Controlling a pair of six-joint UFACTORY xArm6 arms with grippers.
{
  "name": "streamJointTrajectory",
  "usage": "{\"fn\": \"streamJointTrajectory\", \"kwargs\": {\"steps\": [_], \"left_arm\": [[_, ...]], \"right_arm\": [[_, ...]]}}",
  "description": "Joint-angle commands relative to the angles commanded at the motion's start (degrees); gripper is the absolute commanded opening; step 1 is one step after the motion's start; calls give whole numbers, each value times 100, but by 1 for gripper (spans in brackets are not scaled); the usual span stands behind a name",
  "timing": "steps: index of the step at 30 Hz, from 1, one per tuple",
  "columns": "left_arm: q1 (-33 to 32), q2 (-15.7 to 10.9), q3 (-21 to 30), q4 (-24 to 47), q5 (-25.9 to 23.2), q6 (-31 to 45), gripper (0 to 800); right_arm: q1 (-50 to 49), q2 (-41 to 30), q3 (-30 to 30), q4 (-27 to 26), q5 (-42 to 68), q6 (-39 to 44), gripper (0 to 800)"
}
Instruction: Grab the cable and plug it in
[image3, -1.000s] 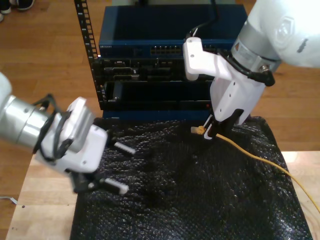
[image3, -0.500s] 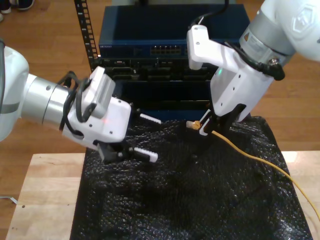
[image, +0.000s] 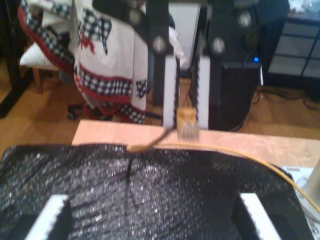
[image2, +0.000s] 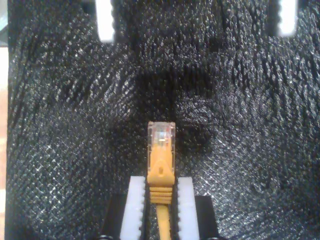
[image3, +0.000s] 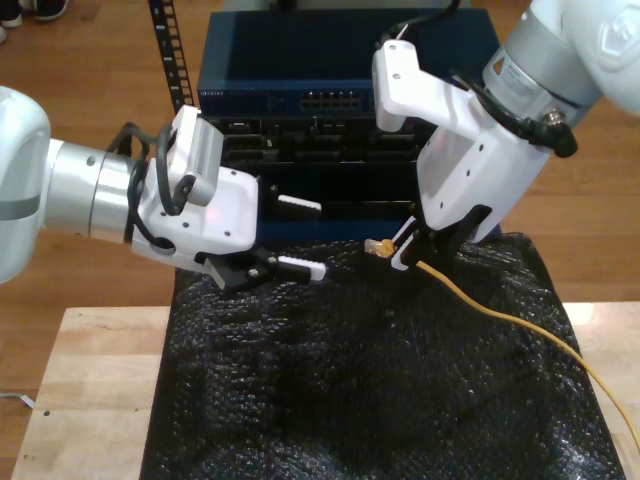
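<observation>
While my second gripper (image2: 161, 197) pinches the cable (image2: 161, 165) behind its plug, my first gripper (image3: 298, 235) fingers spread apart, above black mat (image3: 380, 390).

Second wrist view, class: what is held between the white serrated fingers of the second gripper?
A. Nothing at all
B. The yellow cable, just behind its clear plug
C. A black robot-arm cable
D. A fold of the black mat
B: in the second wrist view my second gripper is closed on the yellow cable at the boot, with the clear plug sticking out ahead of the fingers over the black mat.
</observation>
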Motion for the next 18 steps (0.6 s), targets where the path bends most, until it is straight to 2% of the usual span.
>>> {"fn": "streamJointTrajectory", "kwargs": {"steps": [18], "left_arm": [[-62, -35, 18, -9, 70, 18, 647]], "right_arm": [[53, 123, -35, 149, -35, 35, 3]]}}
